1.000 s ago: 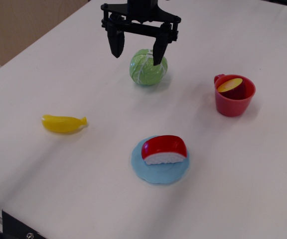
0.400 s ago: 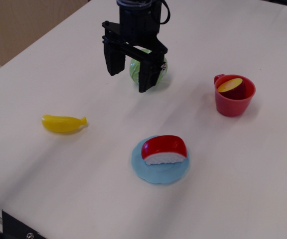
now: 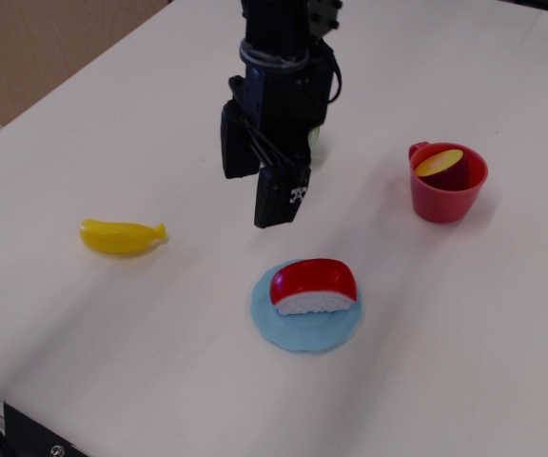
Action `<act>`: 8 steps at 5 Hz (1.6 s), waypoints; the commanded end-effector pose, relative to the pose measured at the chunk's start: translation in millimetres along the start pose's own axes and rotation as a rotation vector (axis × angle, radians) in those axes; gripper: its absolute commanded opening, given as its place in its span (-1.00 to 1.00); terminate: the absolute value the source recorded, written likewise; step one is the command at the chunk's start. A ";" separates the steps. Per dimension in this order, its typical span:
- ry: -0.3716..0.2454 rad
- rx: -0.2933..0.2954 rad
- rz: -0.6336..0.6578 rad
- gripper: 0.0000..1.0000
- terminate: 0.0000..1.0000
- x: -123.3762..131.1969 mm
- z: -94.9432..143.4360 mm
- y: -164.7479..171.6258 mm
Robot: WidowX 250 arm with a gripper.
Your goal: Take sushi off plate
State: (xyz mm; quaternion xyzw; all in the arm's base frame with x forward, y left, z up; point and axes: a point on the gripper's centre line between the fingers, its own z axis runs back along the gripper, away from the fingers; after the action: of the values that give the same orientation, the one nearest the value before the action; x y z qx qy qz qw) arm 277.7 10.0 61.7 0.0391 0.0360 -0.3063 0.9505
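Observation:
The sushi (image 3: 313, 286), with a glossy red top over a white ribbed base, lies on the light-blue plate (image 3: 293, 333) near the table's front centre. My black gripper (image 3: 253, 197) hangs open and empty above the table, behind and slightly left of the sushi, well clear of it. Its two fingers (image 3: 276, 195) point down, turned so that one stands nearer the camera than the other.
A yellow banana (image 3: 120, 236) lies at the left. A red cup (image 3: 447, 181) with a yellow slice stands at the right. A green cabbage (image 3: 314, 138) is almost hidden behind my arm. The table's left edge runs diagonally at the far left.
My gripper has come forward and down from over the cabbage toward the plate, and has rotated so its fingers now line up front to back. The objects have not moved.

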 end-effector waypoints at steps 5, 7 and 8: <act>-0.118 0.020 -0.143 1.00 -1.00 4.8 -25.1 -54.9; -0.118 0.051 -0.120 1.00 -1.00 12.4 -29.5 -53.6; -0.105 0.032 -0.116 1.00 -1.00 14.7 -36.2 -51.9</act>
State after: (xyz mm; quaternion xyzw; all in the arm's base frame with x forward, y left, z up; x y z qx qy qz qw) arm 247.8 -41.9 12.6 0.0324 0.0033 -0.3606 0.9322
